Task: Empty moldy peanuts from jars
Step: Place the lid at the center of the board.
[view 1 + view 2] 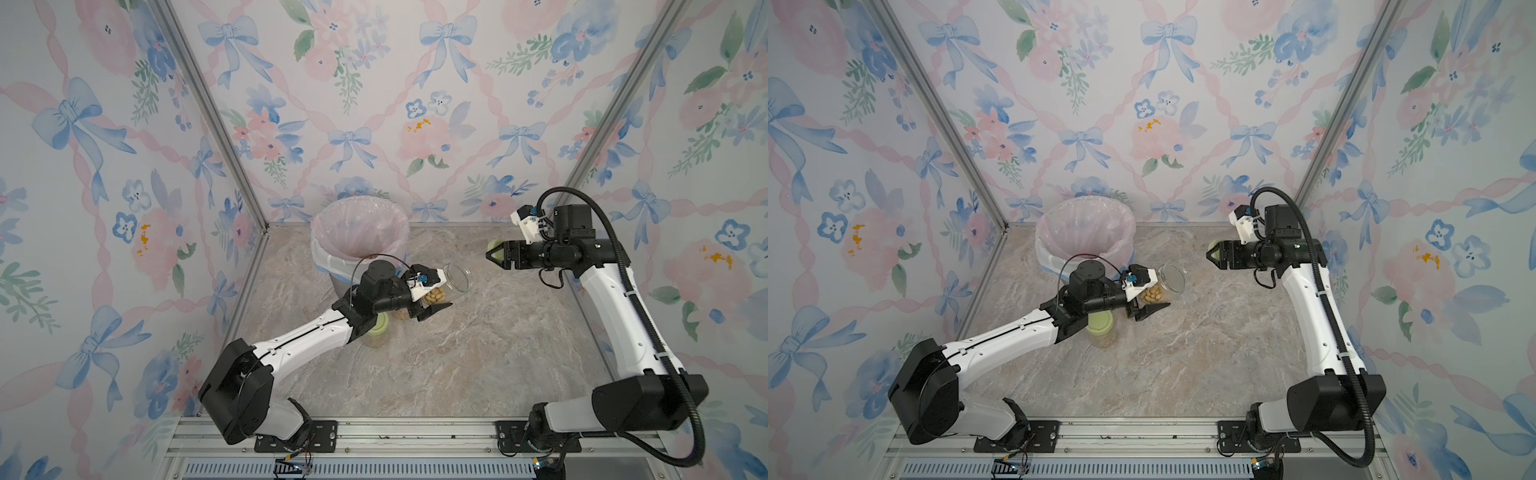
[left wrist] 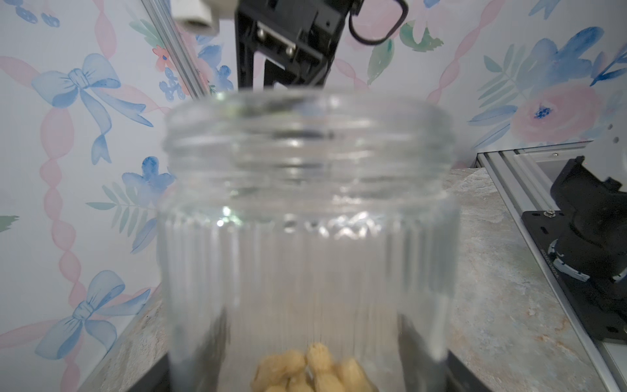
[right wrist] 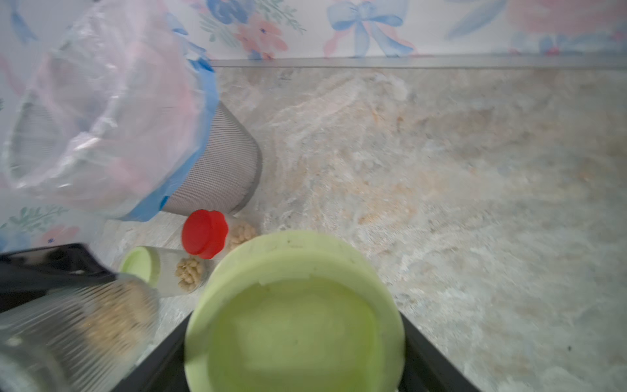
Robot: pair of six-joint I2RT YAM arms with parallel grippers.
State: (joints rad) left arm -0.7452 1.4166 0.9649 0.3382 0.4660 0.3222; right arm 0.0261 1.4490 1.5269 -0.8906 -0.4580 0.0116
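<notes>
One open jar (image 1: 457, 282) (image 2: 305, 203) has no lid and is held roughly upright, with a moderate tilt, above the worktop (image 1: 457, 374). Its mouth leans toward the right arm. Its peanuts (image 1: 436, 296) (image 2: 315, 370) lie bunched at the base end. The left jaws are clenched on this jar at that end. In the left wrist view, one dark finger shows on each side of the ribbed wall, with the peanuts between them. The held jar hangs just beside the bag-lined bin (image 1: 332, 266) (image 3: 224, 169).

The green-lidded jar (image 1: 376, 332) (image 3: 159, 268) stands capped on the worktop, partly under the left arm, and holds peanuts. In the right wrist view, the red-lidded jar (image 3: 204, 233) stands just beside it, near the foot of the bin, also with peanuts inside. In both top views the left arm hides most of it.

The right jaws are clenched on a loose green lid (image 1: 492, 245) (image 3: 295, 322). The lid is raised near the back wall, well apart from the open jar, with its outer top side toward the wrist camera.
</notes>
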